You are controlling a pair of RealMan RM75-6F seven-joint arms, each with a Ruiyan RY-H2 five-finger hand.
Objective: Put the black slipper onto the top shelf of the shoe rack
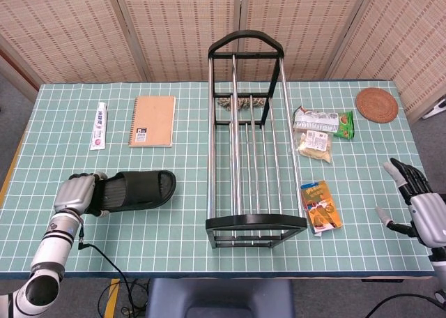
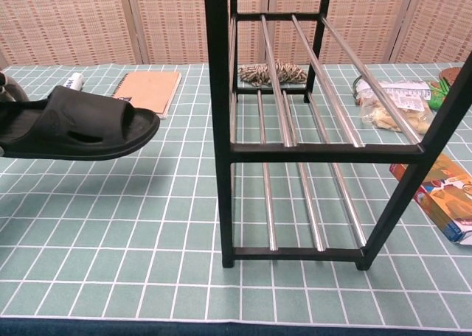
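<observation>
The black slipper (image 1: 136, 190) is held by its heel end in the left hand (image 1: 75, 193), at the left side of the table, well apart from the shoe rack (image 1: 251, 140). In the chest view the slipper (image 2: 77, 124) is clearly off the tablecloth, with its shadow on the cloth below it, and its toe points to the right, toward the rack (image 2: 324, 130). The sole is close to level, and the strap with its oval holes faces the camera. The fingers of the left hand are closed around the back part of the slipper; in the chest view only a small grey piece of this hand shows at the left edge.

The rack stands upright in the middle of the table, with a black frame and chrome bars. Its top shelf carries nothing, and a coil of patterned rope (image 2: 273, 74) lies on the cloth behind it, seen between the bars.

The right hand (image 1: 420, 205) is at the right edge of the table, near the front. Its fingers are spread apart and it holds nothing.

Behind the slipper lie a spiral notebook (image 1: 152, 120) with a tan cover and, further left, a toothpaste tube (image 1: 100, 125). To the right of the rack there are clear snack bags (image 1: 317, 130), a small green packet (image 1: 345, 125) and an orange snack packet (image 1: 320, 206). A round woven coaster (image 1: 376, 104) is at the far right corner. The green checked tablecloth (image 1: 174, 234) covers the whole table.
</observation>
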